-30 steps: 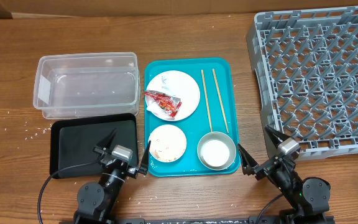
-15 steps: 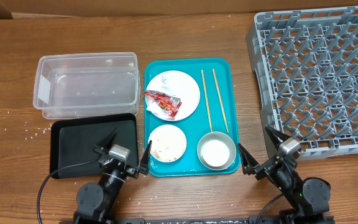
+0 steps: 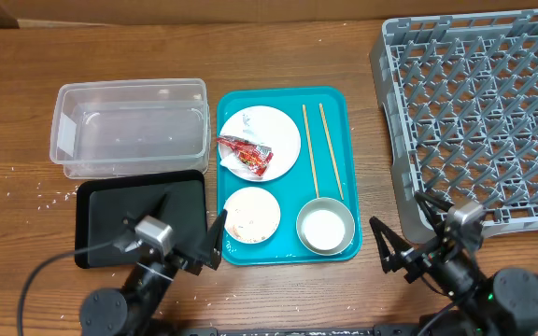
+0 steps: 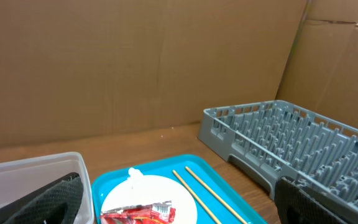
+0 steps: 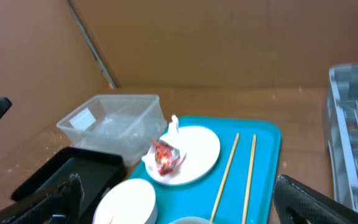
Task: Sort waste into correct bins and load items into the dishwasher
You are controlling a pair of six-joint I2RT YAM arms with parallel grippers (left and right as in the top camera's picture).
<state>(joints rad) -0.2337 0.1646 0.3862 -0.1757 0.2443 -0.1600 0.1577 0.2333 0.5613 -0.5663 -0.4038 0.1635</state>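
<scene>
The left gripper (image 3: 192, 217) is seen spread wide, with nothing held between its fingers. One finger is laid over the near right part of the black tray (image 3: 101, 210). The other is set just above the near left corner of the teal tray (image 3: 339, 101). The right gripper (image 3: 400, 213) is likewise held wide apart and empty, over the bare table (image 3: 17, 103) between the teal tray and the dish rack (image 3: 479, 112). One of its fingers is placed near the tray's near right corner, the other near the rack's front edge.

Closest to the left gripper, on the teal tray, the small dish (image 3: 250, 215) is found, flecked with food scraps. Just to its right the metal bowl (image 3: 325, 227) is set. Its inside is shown white, and whether a cup sits in it cannot be told. Behind the dish the large plate (image 3: 274, 126) is placed, with the red wrapper (image 3: 246, 156) laid across its near left rim. In the left wrist view a white tissue (image 4: 133, 176) is seen on the plate just behind the wrapper. The two chopsticks (image 3: 310, 149) are laid side by side, slightly apart, along the right part of the tray, from near its far edge down to the bowl.

Left of the teal tray the clear tub (image 3: 129, 126) is stood directly behind the black tray. Rice grains (image 3: 49, 198) are scattered on the table left of the black tray. The dish rack is set at the far right, its pegs upright.
</scene>
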